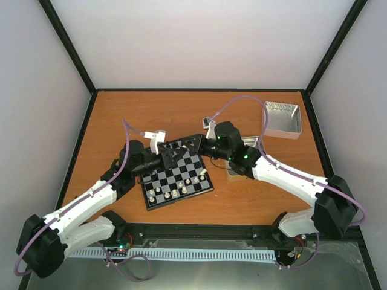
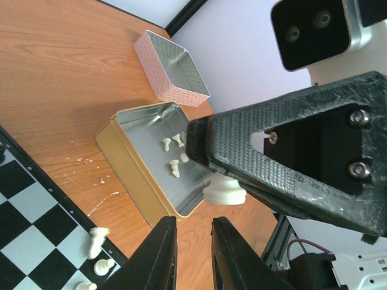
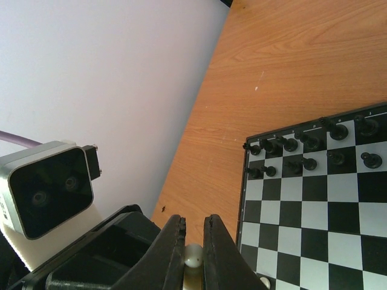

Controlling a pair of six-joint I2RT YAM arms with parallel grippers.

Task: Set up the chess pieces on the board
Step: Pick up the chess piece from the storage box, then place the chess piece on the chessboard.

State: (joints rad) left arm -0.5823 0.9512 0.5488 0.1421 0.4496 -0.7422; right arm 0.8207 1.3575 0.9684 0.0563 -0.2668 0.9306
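The board (image 1: 176, 179) lies in the middle of the table, with cream-white chess pieces (image 1: 175, 193) on its near rows. My right gripper (image 1: 191, 144) hovers over the board's far edge, shut on a cream-white chess piece (image 3: 193, 257). That piece's round base (image 2: 224, 190) shows in the left wrist view, just beyond my left gripper (image 2: 193, 254). The left gripper is open and empty, facing the right one (image 1: 170, 158). More white pieces (image 2: 174, 154) lie in a gold tin (image 2: 130, 166). Two or three white pieces (image 2: 97, 243) stand at the board's edge (image 2: 30, 208).
Black chessmen (image 3: 305, 145) stand on the board's far rows (image 3: 314, 211). A second tin (image 1: 282, 119), silver inside and pink outside, stands at the back right (image 2: 172, 66). The gold tin (image 1: 233, 174) is mostly hidden under my right arm. Walls close in the table.
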